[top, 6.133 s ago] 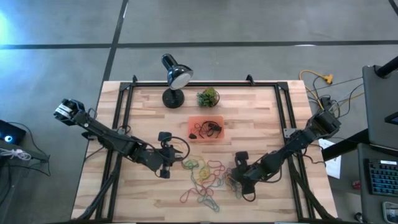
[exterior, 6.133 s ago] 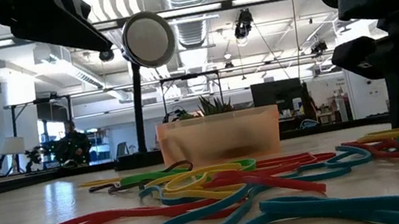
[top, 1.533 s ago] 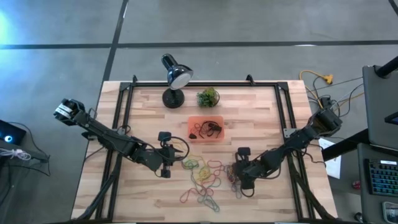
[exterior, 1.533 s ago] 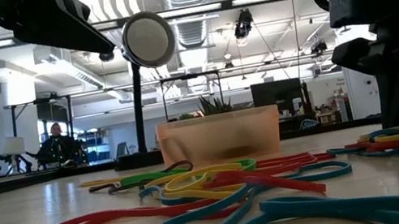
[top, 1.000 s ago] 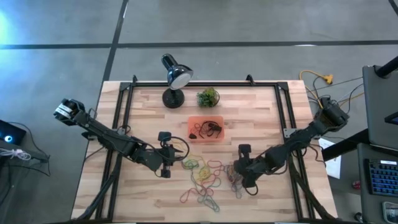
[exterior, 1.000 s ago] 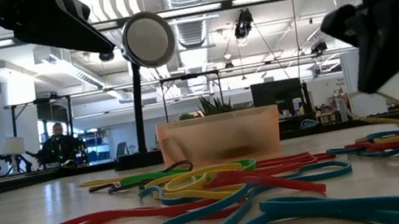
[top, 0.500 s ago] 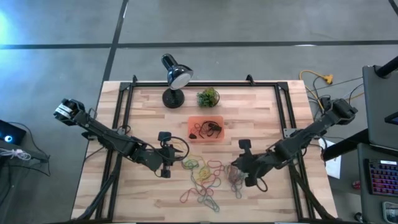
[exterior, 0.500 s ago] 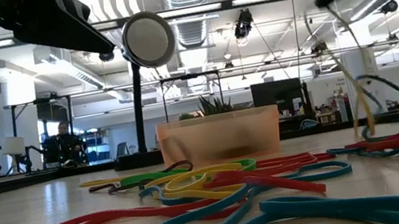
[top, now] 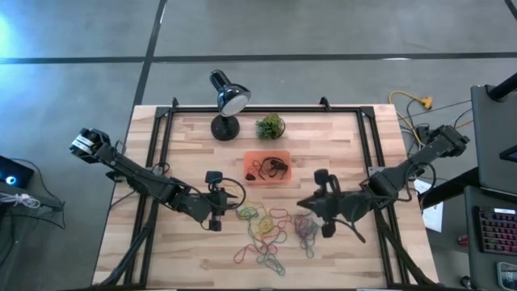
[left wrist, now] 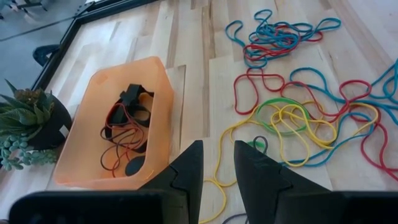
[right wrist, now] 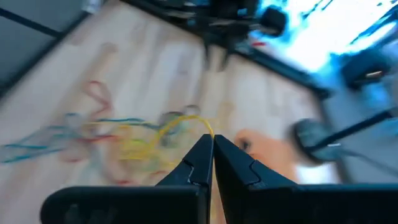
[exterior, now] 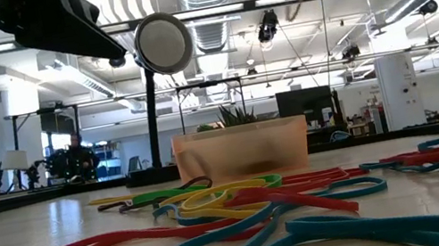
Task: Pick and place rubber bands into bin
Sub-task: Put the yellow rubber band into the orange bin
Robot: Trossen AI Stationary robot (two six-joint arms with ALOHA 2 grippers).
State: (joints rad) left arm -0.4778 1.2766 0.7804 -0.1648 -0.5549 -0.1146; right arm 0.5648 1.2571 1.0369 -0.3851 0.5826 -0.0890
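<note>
While the left end effector [top: 218, 212] waits parted, the right end effector [right wrist: 211, 144] pinches a yellow rubber band [right wrist: 176, 127] above the surface's [top: 339, 145] pile

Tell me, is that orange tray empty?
Not empty. The orange tray already holds a few dark and red rubber bands; most still lie on the table.
</note>
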